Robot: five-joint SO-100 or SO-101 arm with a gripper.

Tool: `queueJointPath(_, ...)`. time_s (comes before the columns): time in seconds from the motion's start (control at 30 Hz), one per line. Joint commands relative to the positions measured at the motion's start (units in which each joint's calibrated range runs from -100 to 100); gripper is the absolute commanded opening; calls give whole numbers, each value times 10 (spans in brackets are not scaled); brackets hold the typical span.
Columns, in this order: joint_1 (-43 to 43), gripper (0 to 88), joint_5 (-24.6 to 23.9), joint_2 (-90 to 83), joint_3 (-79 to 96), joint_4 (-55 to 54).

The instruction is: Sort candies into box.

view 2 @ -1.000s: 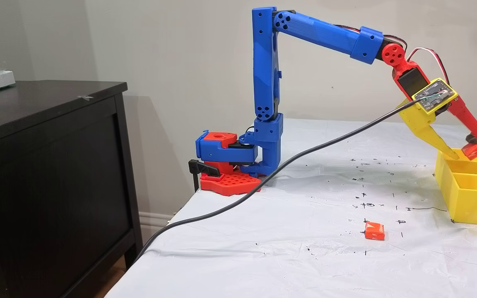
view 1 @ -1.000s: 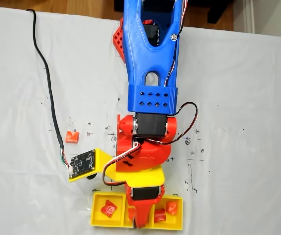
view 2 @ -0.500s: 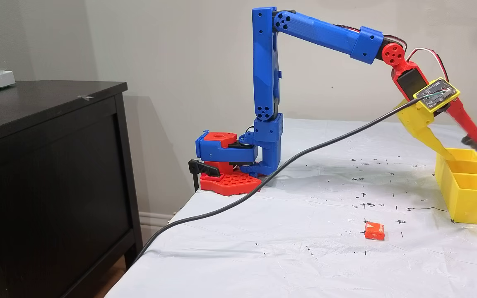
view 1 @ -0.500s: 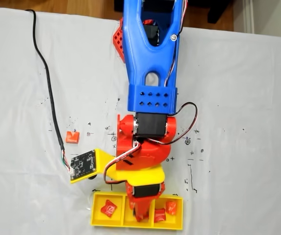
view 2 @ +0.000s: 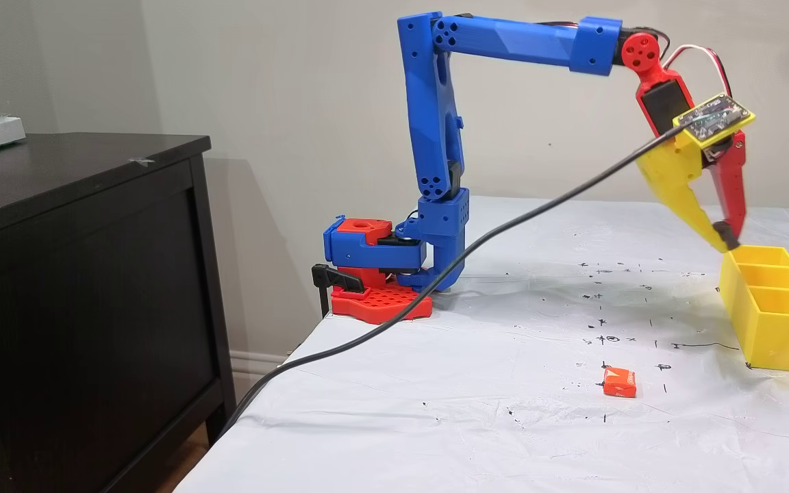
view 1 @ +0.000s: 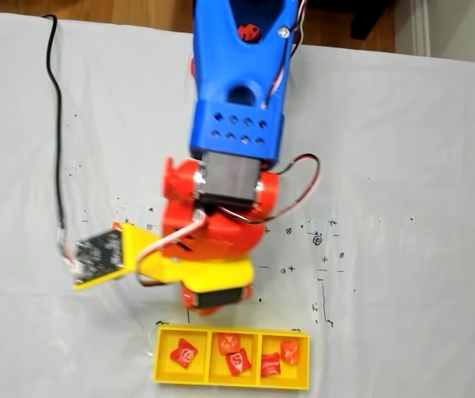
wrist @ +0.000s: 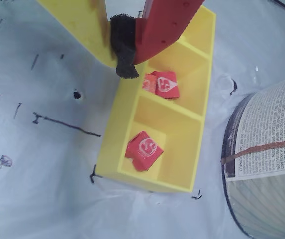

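Clenched and empty, the robot's two-finger claw [view 2: 729,236] hangs with its yellow finger and red finger met at a black pad, tips just above the near-arm end of the tray (in the wrist view [wrist: 123,59] the pad sits over the tray's long wall).

Beneath the claw spreads the white plastic sheet [view 2: 504,383] that covers the table, wrinkled and speckled with small black pen marks. Far behind the claw, past the arm's red and blue base, stands a dark wooden cabinet [view 2: 79,287] against a plain beige wall [view 2: 285,82]. A black cable [view 2: 435,281] runs from the claw's camera board down across the sheet and off its edge.

Right below the claw lies the deep bright yellow plastic box [view 1: 233,383] with three square compartments in a row. Five small square red-orange wrapped candies rest inside: one [view 1: 183,354] in the left compartment of the fixed top view, two [view 1: 234,355] in the middle, two [view 1: 280,358] in the right. A sixth candy [view 2: 619,382] lies on the sheet well apart from the claw, toward the near table edge.
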Motion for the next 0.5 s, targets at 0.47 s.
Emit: queueJointPath(0.47,198,2,173,-31,41,93)
